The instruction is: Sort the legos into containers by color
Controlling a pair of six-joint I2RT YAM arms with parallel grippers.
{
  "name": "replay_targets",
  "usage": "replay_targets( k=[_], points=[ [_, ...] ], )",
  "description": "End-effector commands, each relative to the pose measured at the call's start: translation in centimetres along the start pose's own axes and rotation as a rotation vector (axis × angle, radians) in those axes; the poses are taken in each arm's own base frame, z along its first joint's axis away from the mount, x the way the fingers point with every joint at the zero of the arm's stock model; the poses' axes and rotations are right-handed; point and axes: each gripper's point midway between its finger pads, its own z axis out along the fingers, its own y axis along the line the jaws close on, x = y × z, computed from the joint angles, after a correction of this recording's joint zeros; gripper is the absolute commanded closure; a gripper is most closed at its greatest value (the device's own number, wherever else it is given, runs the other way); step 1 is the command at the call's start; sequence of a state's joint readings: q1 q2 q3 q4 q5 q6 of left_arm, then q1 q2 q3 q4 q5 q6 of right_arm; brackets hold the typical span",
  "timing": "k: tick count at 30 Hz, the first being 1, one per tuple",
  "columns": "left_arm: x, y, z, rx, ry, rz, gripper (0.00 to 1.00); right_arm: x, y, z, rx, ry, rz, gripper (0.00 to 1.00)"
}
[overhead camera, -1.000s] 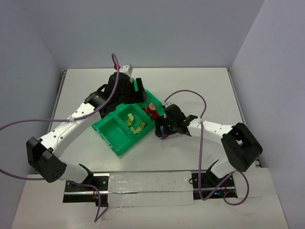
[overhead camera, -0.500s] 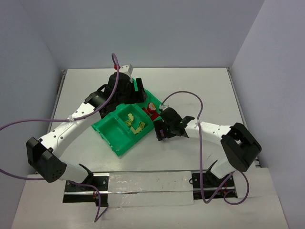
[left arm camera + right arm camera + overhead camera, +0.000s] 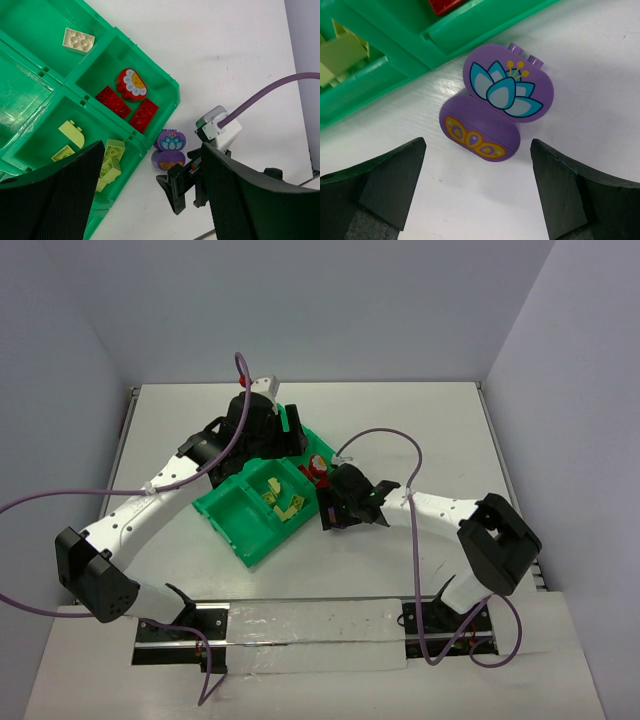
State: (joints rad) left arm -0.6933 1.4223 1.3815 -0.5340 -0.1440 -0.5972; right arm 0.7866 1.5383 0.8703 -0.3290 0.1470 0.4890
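Note:
Two purple legos lie on the white table just off the green tray's (image 3: 255, 548) right edge: a lotus-printed one (image 3: 507, 90) and an oval one (image 3: 480, 134), touching each other. They also show in the left wrist view (image 3: 170, 150). My right gripper (image 3: 480, 200) is open and empty, low over the table, its fingers either side of the oval piece and a little short of it; it shows from above (image 3: 328, 512). My left gripper (image 3: 152, 200) is open and empty, held high over the tray's far end (image 3: 285, 435). Red legos (image 3: 125, 97) and yellow-green legos (image 3: 107, 157) lie in separate compartments.
A cream brick (image 3: 78, 40) lies alone in another compartment. The tray wall (image 3: 395, 55) stands close to the left of the purple pieces. The right arm's purple cable (image 3: 260, 92) loops above the table. Grey walls enclose the table on three sides.
My right gripper has barely moved. The left arm and the legos have not moved.

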Motion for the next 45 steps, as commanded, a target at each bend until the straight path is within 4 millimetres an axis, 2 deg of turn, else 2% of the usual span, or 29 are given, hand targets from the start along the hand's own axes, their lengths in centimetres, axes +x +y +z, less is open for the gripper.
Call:
replay_targets(
  k=[1, 6, 12, 17, 25, 39, 45],
  points=[
    [-0.3, -0.6, -0.5, 0.022, -0.009, 0.012, 0.16, -2.3, 1.7, -0.4, -0.006, -0.072, 0.147, 0.07],
    [-0.2, -0.8, -0.6, 0.032, -0.007, 0.013, 0.15, -3.2, 1.9, 0.2, 0.024, -0.099, 0.259, 0.06],
    [-0.5, -1.2, -1.0, 0.050, -0.010, 0.021, 0.15, -3.6, 0.5, 1.4, 0.147, -0.099, 0.288, 0.06],
    [-0.2, -1.1, -0.7, 0.048, 0.001, 0.020, 0.15, -2.3, -0.6, 2.3, 0.224, -0.054, 0.289, 0.05],
    [0.0, -1.2, -0.8, 0.059, 0.003, 0.018, 0.15, -1.7, -2.4, 2.2, 0.298, -0.082, 0.311, 0.05],
    [0.3, -1.2, -0.4, 0.055, 0.012, 0.016, 0.15, -0.8, -1.5, 1.7, 0.209, -0.055, 0.247, 0.14],
    [0.6, -1.0, -0.1, 0.045, 0.024, 0.015, 0.15, -0.7, -0.5, 1.2, 0.155, -0.061, 0.135, 0.14]
  ],
)
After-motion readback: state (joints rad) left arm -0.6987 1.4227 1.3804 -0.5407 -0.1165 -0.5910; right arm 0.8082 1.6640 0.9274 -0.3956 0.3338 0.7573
